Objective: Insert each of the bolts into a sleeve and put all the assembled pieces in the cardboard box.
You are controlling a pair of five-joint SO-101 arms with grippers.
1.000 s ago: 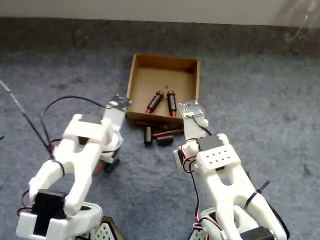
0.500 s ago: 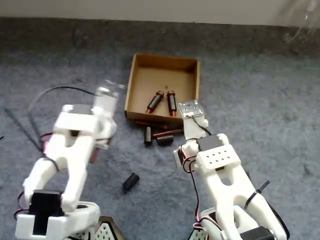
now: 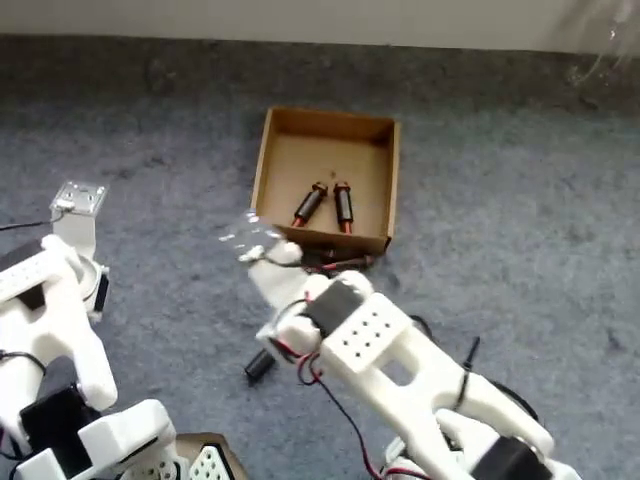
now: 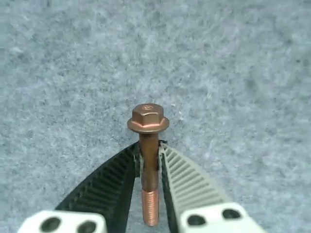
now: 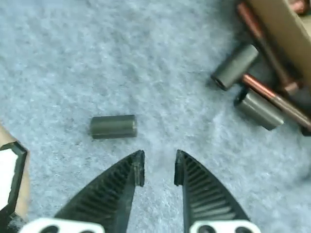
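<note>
Now, at the left of the desk (image 3: pixel 150 120), my left gripper (image 4: pixel 149 145) is clenched on a copper bolt (image 4: pixel 148 119), gripping its shank with the hex head sticking out past the fingertips and nothing but bare grey surface beneath it. Toward the middle, on the near side, a single dark sleeve (image 5: pixel 113 126) lies on its side, apart from the rest. My right gripper (image 5: pixel 159 167) hovers over it with its jaws parted and empty, and the sleeve sits just beside them, not between them.

I judge this to be the pairing step: the bolt is ready and the sleeve is not yet picked up. Next I need to centre the right gripper on the sleeve, close on it, then line its bore up with the bolt's threaded end.

Farther right and far, two assembled pieces (image 3: pixel 326 204) lie in the cardboard box (image 3: pixel 262 170). Two spare sleeves (image 5: pixel 234 66) and loose bolts (image 5: pixel 272 99) crowd against its near wall, though well apart from my target.
</note>
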